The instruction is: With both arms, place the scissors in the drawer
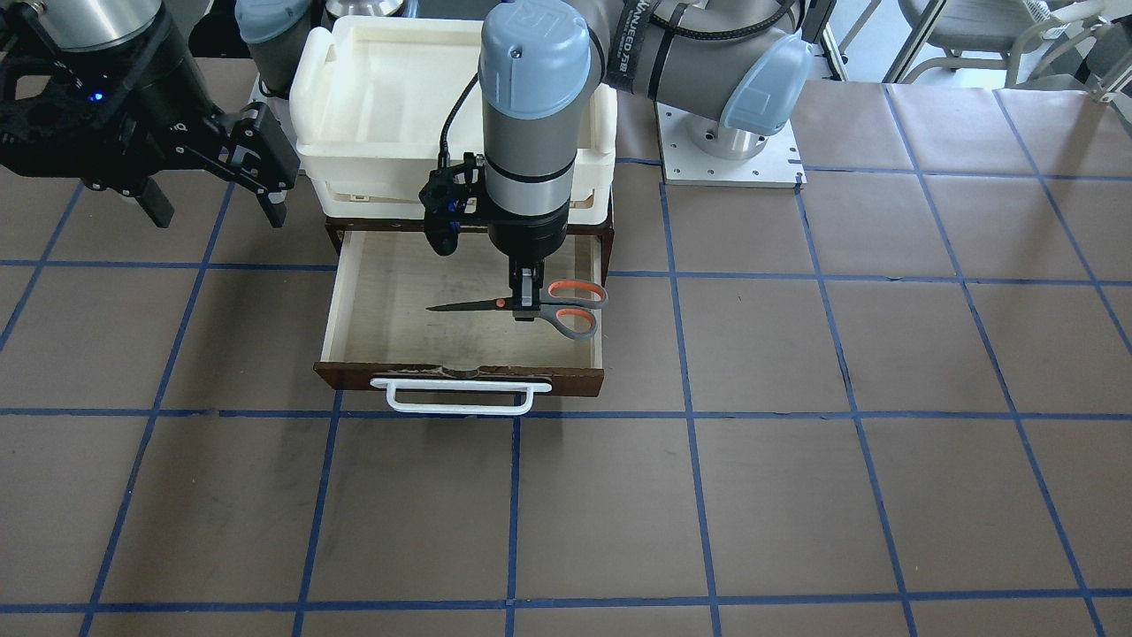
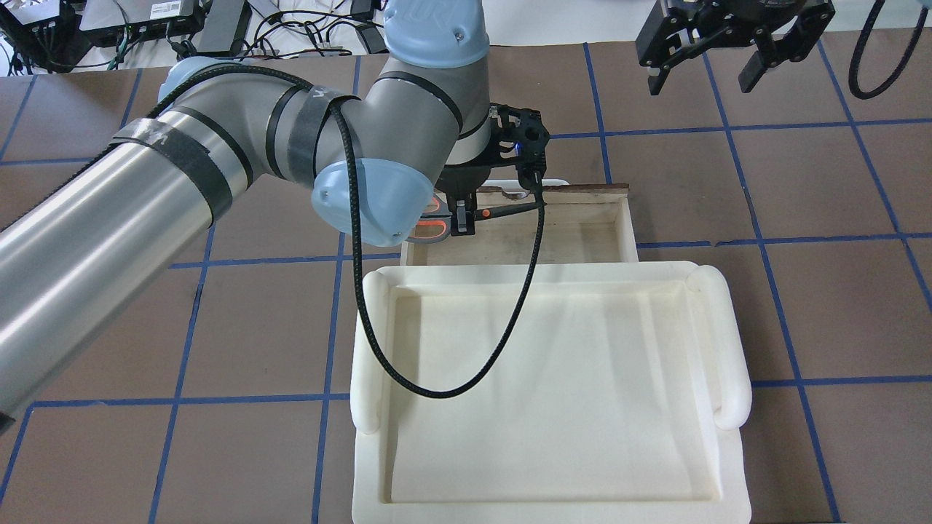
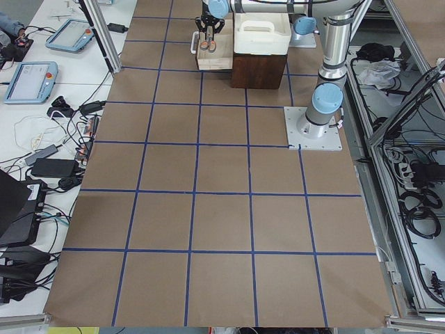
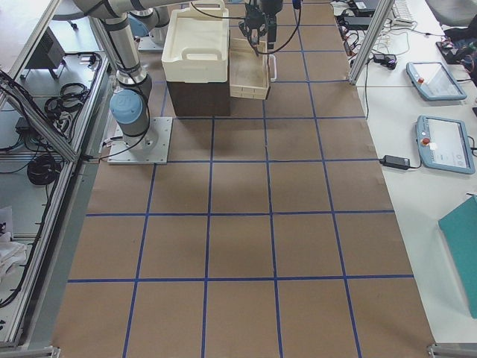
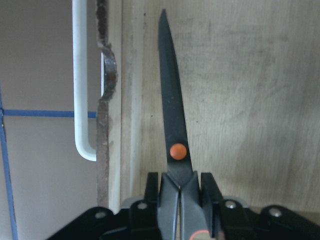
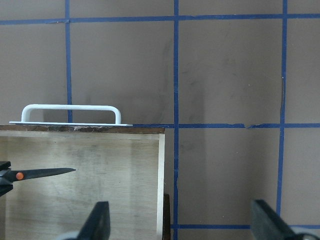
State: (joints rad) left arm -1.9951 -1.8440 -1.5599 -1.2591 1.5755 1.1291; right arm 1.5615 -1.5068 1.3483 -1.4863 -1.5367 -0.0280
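At the middle of the table's robot-side edge, my left gripper (image 1: 527,305) is clamped just behind the pivot of the small scissors with dark metal blades and grey-and-orange handles (image 1: 469,306). It holds them level over the open dark brown wooden drawer (image 1: 398,301). The handle loops look very close to the side wall; let go here, they might catch on it and tip out. Further right, my right gripper (image 1: 218,211) hangs spread wide, empty.

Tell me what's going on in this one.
The left gripper holds the scissors near their pivot, blades closed and level, inside the outline of the open drawer. It has not yet let go. The right gripper hangs open and empty, off to the drawer's side.
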